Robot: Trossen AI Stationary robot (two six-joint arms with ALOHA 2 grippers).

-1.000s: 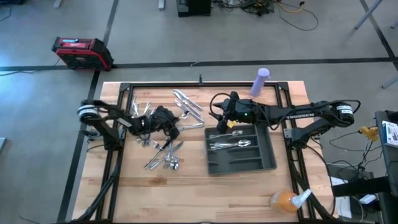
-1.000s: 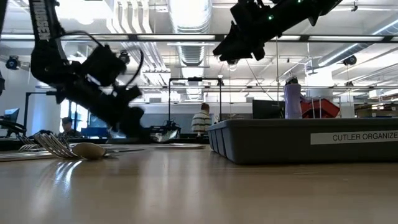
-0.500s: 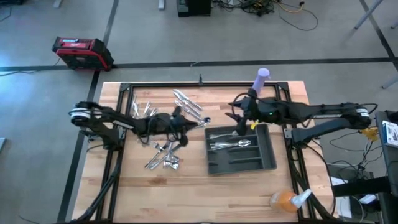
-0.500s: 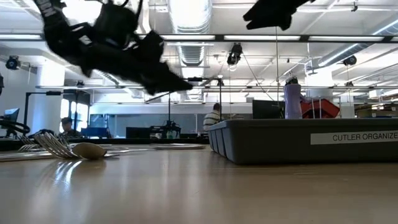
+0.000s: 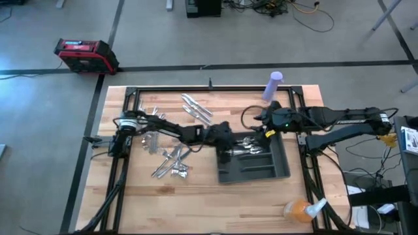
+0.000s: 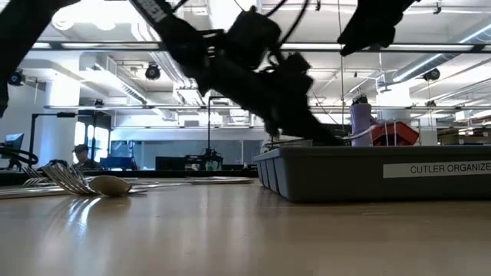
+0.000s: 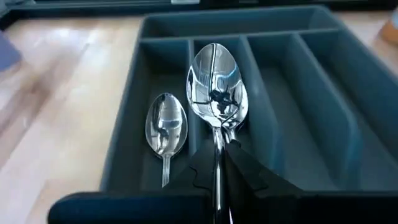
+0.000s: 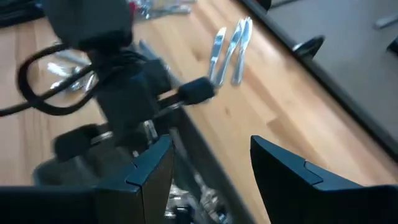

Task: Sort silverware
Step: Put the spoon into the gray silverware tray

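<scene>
The bench (image 5: 196, 196) is pale wooden planking with a black frame along its edges, standing on a grey concrete floor (image 5: 39, 130) crossed by dark tape lines. A red and black case (image 5: 85, 55) sits on the floor beyond the bench's far left corner.

Loose silverware (image 5: 171, 162) lies scattered on the bench's left half: forks (image 5: 149, 116) near the far left, a heap nearer the middle, and 3 knives (image 5: 196, 106) toward the far edge. In the low view a fork and spoon cluster (image 6: 77, 182) rests on the wood at the left.

The left arm reaches across from the left edge, its left pincer (image 5: 225, 140) at the tray's far-left end. The left wrist view shows its fingers pressed together on the handle of a large spoon (image 7: 214, 84), whose bowl hangs over a middle compartment of the dark grey cutlery tray (image 7: 329, 74). A smaller spoon (image 7: 165, 127) lies in the neighbouring compartment. More pieces already lie in the tray's far compartments.

The right arm comes in from the right edge; the right pincer (image 5: 268, 124) hovers above the tray's far edge, its fingers (image 8: 298, 180) spread with nothing between them.

A lilac bottle (image 5: 273, 85) stands at the far edge, and an orange spray bottle (image 5: 302, 210) lies near the near right corner. The low view looks into a large hall with ceiling ducts, strip lights and a seated person (image 6: 80, 156) far off.
</scene>
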